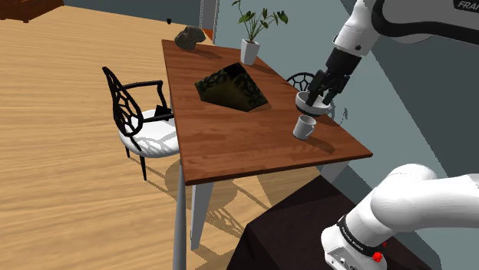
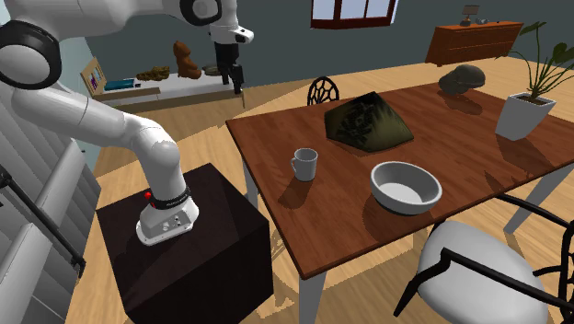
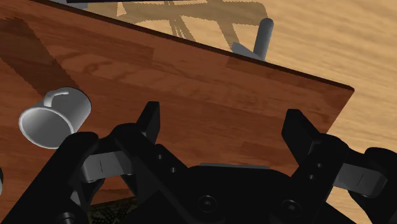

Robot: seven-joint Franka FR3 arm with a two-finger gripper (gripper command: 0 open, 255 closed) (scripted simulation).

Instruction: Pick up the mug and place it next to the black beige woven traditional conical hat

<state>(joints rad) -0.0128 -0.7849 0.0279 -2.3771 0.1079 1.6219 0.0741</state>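
1. The tool (image 1: 320, 96) hangs above the table (image 1: 230, 146). Its fingers (image 3: 150, 125) are spread wide with nothing between them, and in the wrist view I see bare wood in the gap.
2. The mug (image 2: 304, 164) is pale grey and stands upright on the table. In the second exterior view it is at about 8 o'clock from the dark conical hat (image 2: 368, 121), well apart from it.
3. In the wrist view the mug (image 3: 54, 114) lies outside the spread fingers. I judge that a straight descent from here would miss it or clip its rim and tip it over.
4. A grey bowl (image 2: 405, 187) sits near the mug, at about 4 o'clock from it in the second exterior view. A wide approach from that side could knock the bowl.
5. The mug's handle points to roughly 9 o'clock in that view. A finger landing on the handle could make the mug twist or slip.
6. When I place the mug, the hat's sloping side could catch it and leave it tilted.
7. For writing, I can read "FRA" on the arm (image 1: 414, 23) at the shoulder view's 1 o'clock corner, where the edge cuts it off. The print on the arm's base is too small to read.
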